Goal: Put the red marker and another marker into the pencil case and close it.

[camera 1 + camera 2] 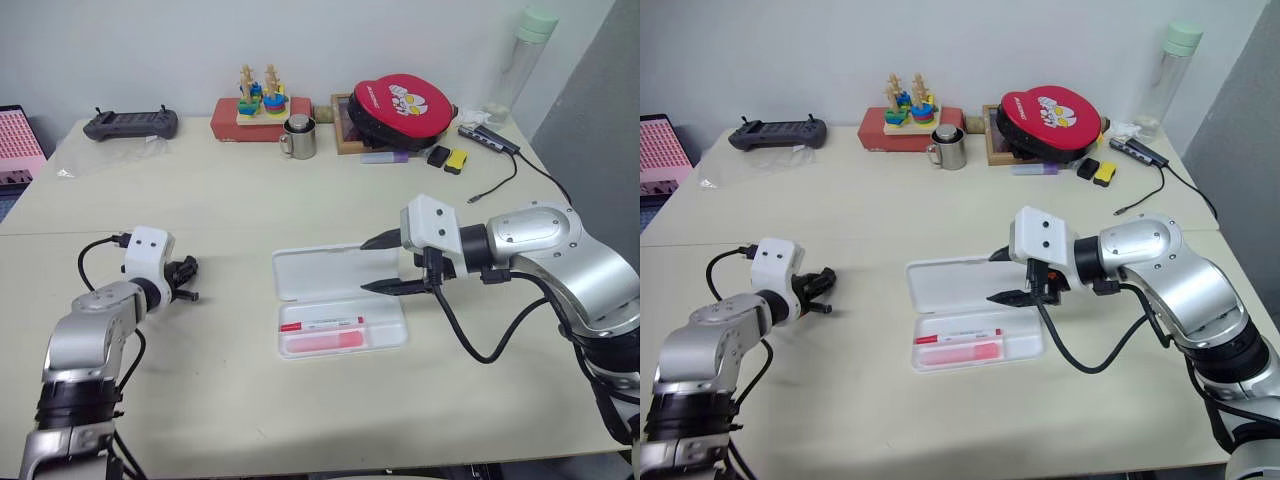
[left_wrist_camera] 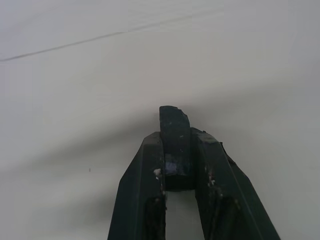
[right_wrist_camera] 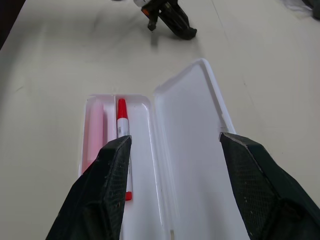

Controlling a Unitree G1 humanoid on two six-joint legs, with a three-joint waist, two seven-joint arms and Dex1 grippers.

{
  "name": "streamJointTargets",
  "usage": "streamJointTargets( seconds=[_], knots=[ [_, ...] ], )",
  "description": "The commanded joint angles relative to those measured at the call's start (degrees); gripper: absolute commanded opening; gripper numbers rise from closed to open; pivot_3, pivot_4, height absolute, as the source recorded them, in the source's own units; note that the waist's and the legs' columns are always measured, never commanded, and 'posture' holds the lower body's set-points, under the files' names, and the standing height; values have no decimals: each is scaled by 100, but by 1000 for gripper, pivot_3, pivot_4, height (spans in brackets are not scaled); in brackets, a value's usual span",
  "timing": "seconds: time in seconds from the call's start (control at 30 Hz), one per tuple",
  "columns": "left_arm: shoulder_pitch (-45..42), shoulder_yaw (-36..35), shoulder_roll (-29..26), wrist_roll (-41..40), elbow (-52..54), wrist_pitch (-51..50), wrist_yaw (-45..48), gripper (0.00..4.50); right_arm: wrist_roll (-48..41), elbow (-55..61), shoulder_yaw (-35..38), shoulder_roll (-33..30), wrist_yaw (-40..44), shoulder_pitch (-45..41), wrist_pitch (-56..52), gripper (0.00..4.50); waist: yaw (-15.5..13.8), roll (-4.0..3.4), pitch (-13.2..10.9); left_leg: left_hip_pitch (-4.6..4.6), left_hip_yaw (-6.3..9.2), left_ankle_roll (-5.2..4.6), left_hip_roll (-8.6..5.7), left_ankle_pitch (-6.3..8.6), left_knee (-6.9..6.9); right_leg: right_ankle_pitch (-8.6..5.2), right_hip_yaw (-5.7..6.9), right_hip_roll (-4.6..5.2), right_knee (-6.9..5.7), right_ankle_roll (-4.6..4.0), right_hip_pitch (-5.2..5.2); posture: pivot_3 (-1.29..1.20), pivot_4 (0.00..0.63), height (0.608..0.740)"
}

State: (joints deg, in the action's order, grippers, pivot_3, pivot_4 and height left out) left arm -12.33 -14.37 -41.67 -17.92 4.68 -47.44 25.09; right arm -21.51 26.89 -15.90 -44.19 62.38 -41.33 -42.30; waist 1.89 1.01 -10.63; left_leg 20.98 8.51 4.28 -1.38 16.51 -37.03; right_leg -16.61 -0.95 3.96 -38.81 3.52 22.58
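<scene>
The pencil case (image 1: 322, 272) lies open mid-table, its lid flat on the far side and its tray nearer to me. In the tray the red marker (image 1: 320, 324) rests beside the pale pink highlighter (image 1: 322, 342), also seen as red marker (image 3: 122, 117) and highlighter (image 3: 94, 132). My right gripper (image 1: 365, 265) hovers open over the lid's right end with nothing between its fingers. Far to the left, well apart from the case, my left gripper (image 1: 188, 281) is nearly shut just above the table, a small dark object between its fingers.
Along the back edge stand a black controller (image 1: 130, 123), a red box with a wooden stacking toy (image 1: 262, 105), a metal mug (image 1: 298, 137), a red round pouch (image 1: 405, 105), a purple marker (image 1: 384, 157) and a bottle (image 1: 525, 60). A cable (image 1: 500, 180) trails at the right.
</scene>
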Motion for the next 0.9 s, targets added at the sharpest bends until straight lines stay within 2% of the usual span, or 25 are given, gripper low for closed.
streamJointTargets(
  seconds=[0.03, 0.2, 0.3, 0.43, 0.57, 0.77, 0.9],
  knots=[
    [353, -423, -350, -399, 1163, -351, 427, 438, -26, 152, 106, -110, 94, 20, 157, 2935, -5, 0, 0, 2, 0, 0, 0, 0, 1, 0, 1, 0, 0, 0, 2, 0, 150, 740],
    [1261, -642, -937, -816, 2279, -463, 1293, 438, 116, 26, 20, -269, 249, 134, 394, 2935, -6, 3, -2, 0, -7, -14, 1, 8, 2, 0, -2, 0, 2, 0, -2, 0, 150, 740],
    [1525, -849, -1157, -1368, 2853, -422, 1919, 438, 183, -49, -22, -255, 247, 195, 517, 2935, -9, 3, -3, -2, -13, -16, 2, 9, 4, 0, -5, 1, 4, 0, -2, 0, 150, 740],
    [1288, -716, -1362, -1827, 3281, -478, 2241, 438, 396, -163, -134, -399, 406, 293, 726, 2935, -23, 2, -3, -4, -9, -16, 2, 9, 3, -1, 0, 0, 2, -1, -9, 0, 150, 740],
    [1110, -449, -1399, -1930, 3425, -412, 2248, 438, 592, -251, -208, -545, 545, 386, 947, 2935, -16, 2, -3, -13, -11, -17, 0, 10, 3, -1, -2, 0, 11, -1, -24, 0, 150, 740],
    [-127, 1182, -914, -1717, 3306, -171, 2242, 438, 930, -460, -291, -820, 787, 464, 1323, 2935, -32, 0, -6, -10, -7, -17, -2, 9, 0, 0, 3, -2, 14, -1, -28, 0, 150, 740],
    [-641, 2077, -635, -1132, 2771, 324, 2296, 438, 1064, -590, -269, -823, 826, 441, 1417, 2935, 5, 0, -6, -11, -14, -15, -1, 8, 1, 0, -1, -3, 18, -1, -26, 0, 150, 740]
  ],
)
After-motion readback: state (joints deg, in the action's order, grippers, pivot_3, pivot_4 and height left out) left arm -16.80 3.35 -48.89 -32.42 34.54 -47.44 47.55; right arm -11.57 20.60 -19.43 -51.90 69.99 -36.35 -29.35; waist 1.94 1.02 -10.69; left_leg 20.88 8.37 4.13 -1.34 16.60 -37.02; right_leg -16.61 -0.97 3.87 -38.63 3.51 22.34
